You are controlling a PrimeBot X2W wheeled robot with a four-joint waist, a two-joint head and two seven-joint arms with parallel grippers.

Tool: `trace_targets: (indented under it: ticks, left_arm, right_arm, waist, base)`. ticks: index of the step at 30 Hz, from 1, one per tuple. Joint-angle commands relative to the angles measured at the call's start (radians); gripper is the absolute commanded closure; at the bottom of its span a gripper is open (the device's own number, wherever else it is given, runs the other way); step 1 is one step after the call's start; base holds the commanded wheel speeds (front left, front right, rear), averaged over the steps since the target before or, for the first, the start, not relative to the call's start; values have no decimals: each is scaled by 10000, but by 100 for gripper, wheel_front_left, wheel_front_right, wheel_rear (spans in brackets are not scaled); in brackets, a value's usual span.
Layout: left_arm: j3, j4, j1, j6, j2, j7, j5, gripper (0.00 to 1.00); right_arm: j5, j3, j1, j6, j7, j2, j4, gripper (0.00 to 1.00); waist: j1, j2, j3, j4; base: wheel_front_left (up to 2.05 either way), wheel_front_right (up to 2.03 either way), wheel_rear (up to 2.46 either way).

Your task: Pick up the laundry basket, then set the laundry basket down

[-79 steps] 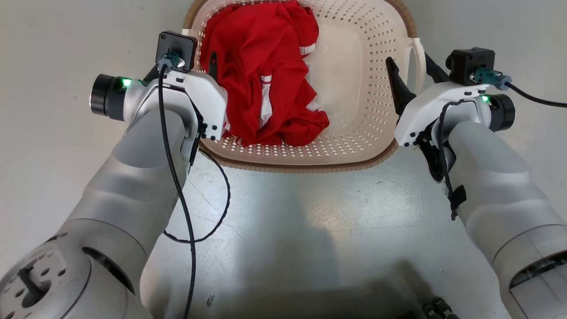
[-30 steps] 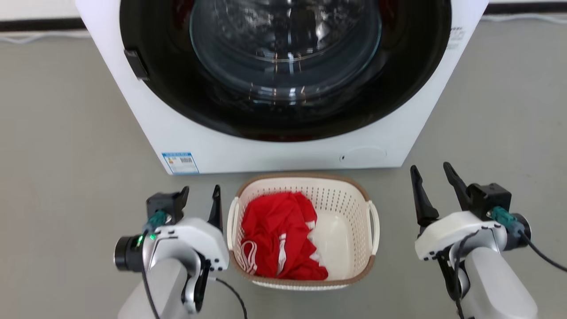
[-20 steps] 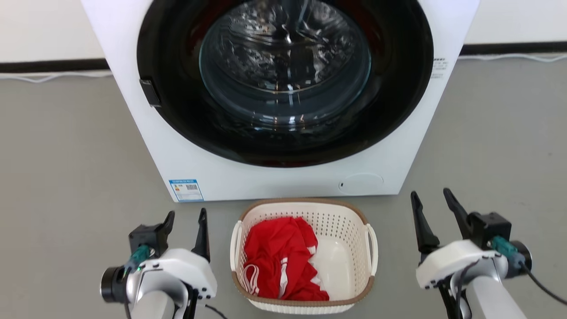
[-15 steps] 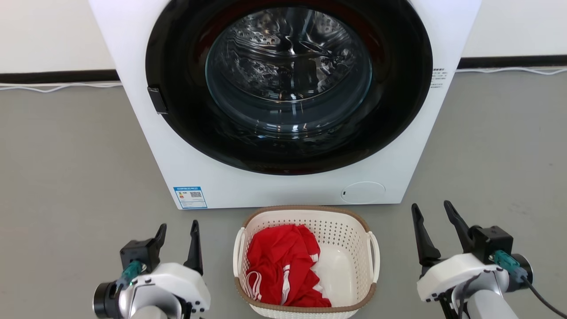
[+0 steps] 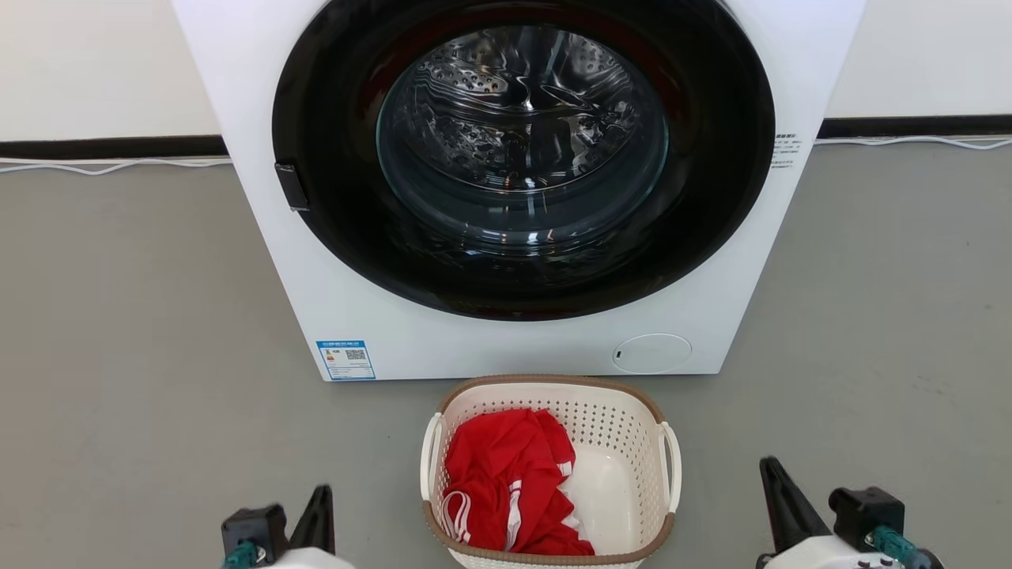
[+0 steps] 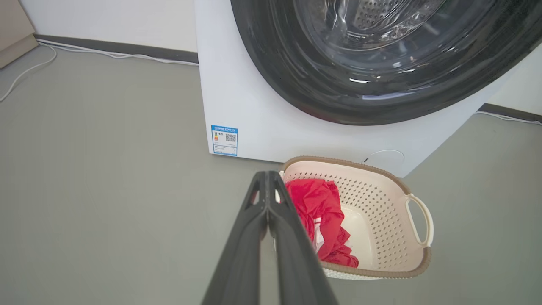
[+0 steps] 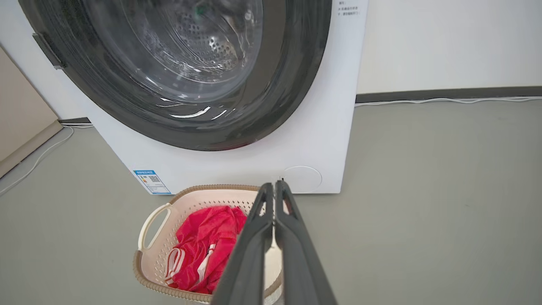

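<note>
The laundry basket (image 5: 632, 431), cream-white and perforated with a brown rim, stands on the grey floor just in front of the washing machine, a red garment (image 5: 506, 482) lying in its left half. My left gripper (image 5: 319, 506) pokes up at the bottom left of the head view, well left of the basket. My right gripper (image 5: 773, 478) rises at the bottom right, clear of the right handle (image 5: 672, 466). In the left wrist view my left gripper (image 6: 267, 174) is shut on nothing beside the basket (image 6: 381, 199). In the right wrist view my right gripper (image 7: 274, 185) is likewise shut and empty, by the basket (image 7: 186, 203).
A large white washing machine (image 5: 506, 348) with a round dark glass door (image 5: 522, 150) stands right behind the basket. Grey floor (image 5: 142, 316) stretches to both sides. A white cable (image 5: 909, 141) runs along the dark skirting at the wall.
The camera has lifted from a close look into the basket to the washing machine. Both grippers have left the basket's handles, sunk toward the view's bottom edge, and their fingers have closed.
</note>
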Motion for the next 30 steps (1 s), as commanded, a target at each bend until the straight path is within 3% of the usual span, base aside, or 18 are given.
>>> trace_targets:
  ticks: [1, 6, 11, 30]
  left_arm:
    - [82, -224, -280, -44, 15, 99, -259, 100]
    - [163, -332, -268, -102, 13, 215, -675, 100]
    - [251, -458, -262, -177, 9, 348, -1201, 100]
    - [621, -927, -268, -460, -4, 883, -3198, 100]
  right_arm:
    - [316, -67, -280, 2, 112, -20, -213, 100]
    - [803, -91, -268, 4, 228, -22, -323, 100]
    - [1417, -99, -253, 7, 349, -24, -458, 100]
    - [3731, -205, -247, 18, 875, -32, -936, 100]
  waist:
    - [2, -1, -1, -1]
    - [23, -1, -22, -2]
    - [1, -1, -1, -2]
    - [0, -1, 8, -4]
  base:
    - [0, 0, 0]
    - [0, 0, 0]
    - [0, 0, 0]
    - [0, 0, 0]
